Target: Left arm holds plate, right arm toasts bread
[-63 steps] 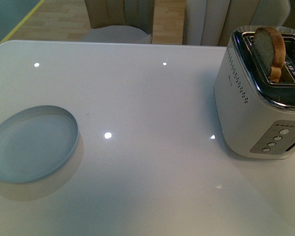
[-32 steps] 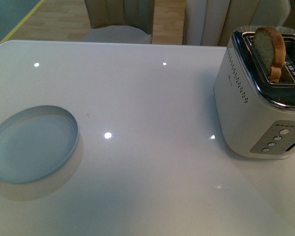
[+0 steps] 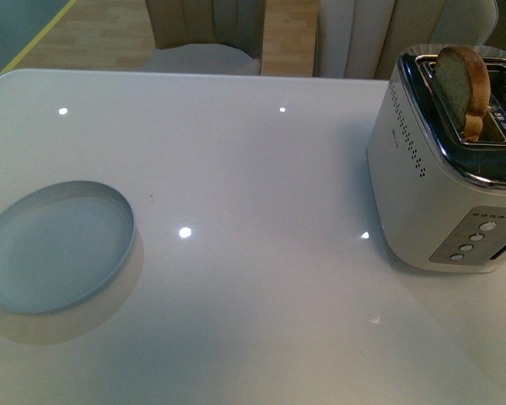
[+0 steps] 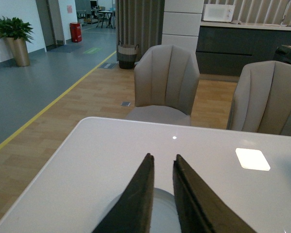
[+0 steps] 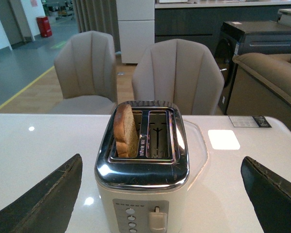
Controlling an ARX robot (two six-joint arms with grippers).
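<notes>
The pale blue-white plate (image 3: 55, 246) lies flat on the white table (image 3: 261, 169) at the near left. In the left wrist view my left gripper (image 4: 162, 162) is partly open and empty, its two black fingers a little apart just above the plate's far rim (image 4: 161, 195). The slice of brown bread (image 3: 464, 91) stands upright in the left slot of a white and chrome toaster (image 3: 443, 173) at the right. In the right wrist view my right gripper (image 5: 162, 167) is open wide, its fingers on either side of the toaster (image 5: 143, 170), with the bread (image 5: 125, 130) sticking out of the slot. Neither arm shows in the front view.
The toaster's lever (image 5: 156, 219) and a column of round buttons (image 5: 131, 221) face my right wrist camera. Its second slot (image 5: 158, 135) is empty. Two beige chairs (image 4: 167, 82) stand beyond the table's far edge.
</notes>
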